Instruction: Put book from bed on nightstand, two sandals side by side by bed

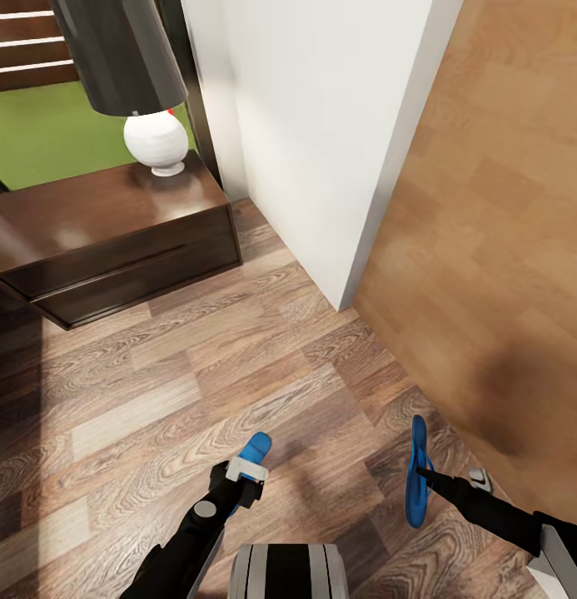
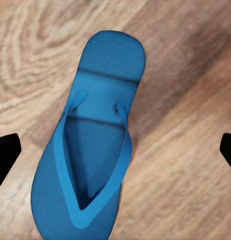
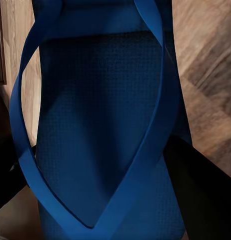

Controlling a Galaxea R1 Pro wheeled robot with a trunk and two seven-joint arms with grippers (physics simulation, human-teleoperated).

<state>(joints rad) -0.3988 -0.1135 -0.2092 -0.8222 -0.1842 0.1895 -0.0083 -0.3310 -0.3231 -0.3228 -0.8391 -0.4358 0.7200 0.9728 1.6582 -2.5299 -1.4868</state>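
One blue sandal (image 1: pixel 257 449) lies flat on the wood-plank floor, strap side up (image 2: pixel 90 150). My left gripper (image 1: pixel 246 476) hovers right above it, open, its two dark fingertips (image 2: pixel 6 155) spread wide on either side of the sandal without touching it. The second blue sandal (image 1: pixel 416 478) is turned on its edge off to the right, and my right gripper (image 1: pixel 425 476) is shut on it. In the right wrist view this sandal (image 3: pixel 100 125) sits very close between the black fingers (image 3: pixel 205 195). The dark-brown nightstand (image 1: pixel 96 220) stands at the far left. The book and the bed are out of view.
A white-based lamp (image 1: pixel 156 143) with a black shade stands on the nightstand. A white wall corner (image 1: pixel 321 150) juts in at the middle, with an orange-brown wood panel (image 1: pixel 496 208) to its right. A window (image 1: pixel 38 125) shows grass and fence behind the nightstand.
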